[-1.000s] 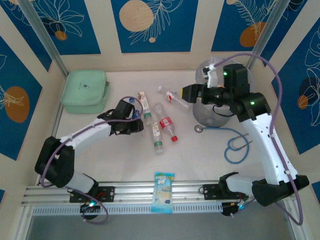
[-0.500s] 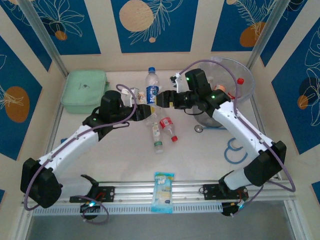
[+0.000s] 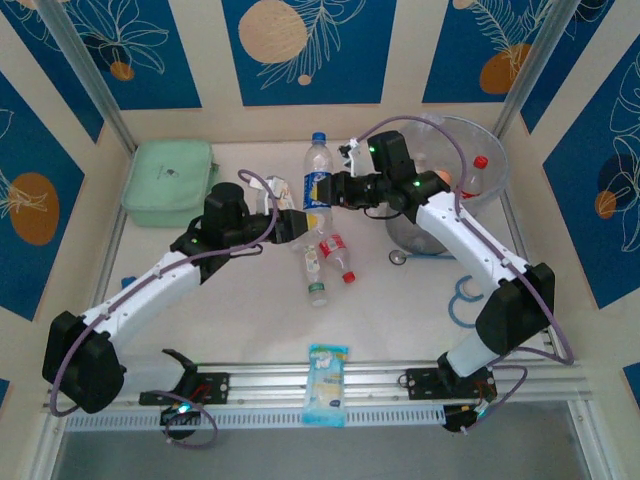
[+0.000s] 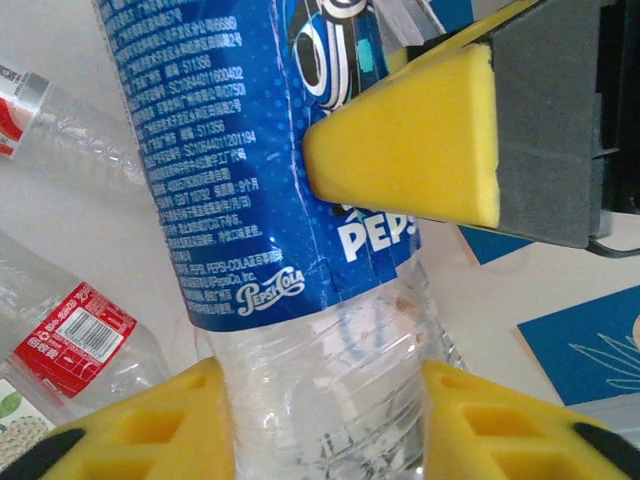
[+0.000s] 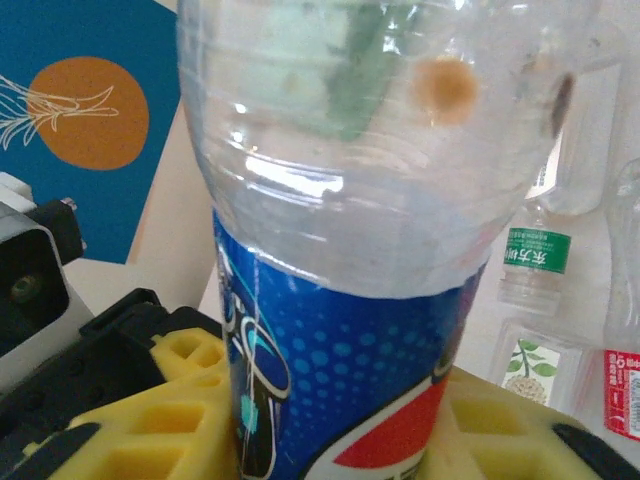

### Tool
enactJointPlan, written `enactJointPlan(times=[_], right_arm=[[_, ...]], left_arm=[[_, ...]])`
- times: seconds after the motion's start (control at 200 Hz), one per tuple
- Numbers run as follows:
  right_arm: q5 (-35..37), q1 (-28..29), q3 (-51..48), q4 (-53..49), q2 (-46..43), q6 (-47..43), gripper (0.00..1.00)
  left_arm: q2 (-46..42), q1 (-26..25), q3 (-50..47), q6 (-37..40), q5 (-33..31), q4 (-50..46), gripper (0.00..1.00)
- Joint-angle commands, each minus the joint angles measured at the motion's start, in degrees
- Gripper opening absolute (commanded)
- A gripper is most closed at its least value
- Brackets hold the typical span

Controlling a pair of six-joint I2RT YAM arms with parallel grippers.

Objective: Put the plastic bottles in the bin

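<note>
The blue-labelled bottle (image 3: 318, 190) is held just left of the bin (image 3: 408, 234), cap end pointing away from the arm bases, and both arms have it at once. The left gripper (image 3: 296, 226) is clenched on the clear lower body, its yellow fingers (image 4: 150, 430) pressed to either side. The right gripper (image 3: 336, 190) grasps the label higher up, and one of its pads (image 4: 410, 140) dents the blue wrap. This reads as a handover. The bin stands on the right arm's side, so the arm nearer the bin takes over the carry. Gripping at two different heights keeps the two sets of fingers from meeting.

The next move, in my judgement, depends on the left gripper letting go first, because otherwise the two arms pull against each other and the thin plastic may buckle or twist out. The bottle then has to travel above the bin's rim, which stands high. Apart from the right arm's own forearm, nothing lies between the bottle and the rim.

A red-capped bottle (image 3: 478, 170) already lies inside the bin. Left of the bin's base, on the table (image 3: 230, 310), wait a red-labelled bottle (image 3: 335, 252) and a green-capped bottle (image 3: 314, 272), close beneath the handover. A blue cable (image 3: 470, 298) coils near the bin's base, towards the arms. The mint-green box (image 3: 170, 180) sits far left of the bin, and the packet (image 3: 327, 385) is well apart from the bin at the table's near edge
</note>
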Motion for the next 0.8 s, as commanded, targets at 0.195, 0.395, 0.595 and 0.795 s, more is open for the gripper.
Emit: enactJointPlan(times=[0.195, 0.395, 0.595, 0.795], right_arm=[[11.0, -2.9, 13.2, -15.1, -5.1, -9.7, 0.27], [19.1, -13.3, 22.5, -27.3, -9.0, -15.9, 0.11], [25.6, -26.2, 29.3, -34.0, -5.8, -23.1, 0.04], [25.0, -32.1, 35.8, -38.9, 3.1, -26.9, 0.01]], left_arm=[[-1.5, -1.0, -1.2, 1.8, -6.2, -1.2, 0.89], [1.7, -0.7, 0.2, 0.7, -19.4, -10.5, 0.94], [3.9, -0.9, 1.1, -0.8, -21.2, -14.4, 0.95], [2.2, -0.8, 1.1, 1.3, -25.3, -20.7, 0.95]])
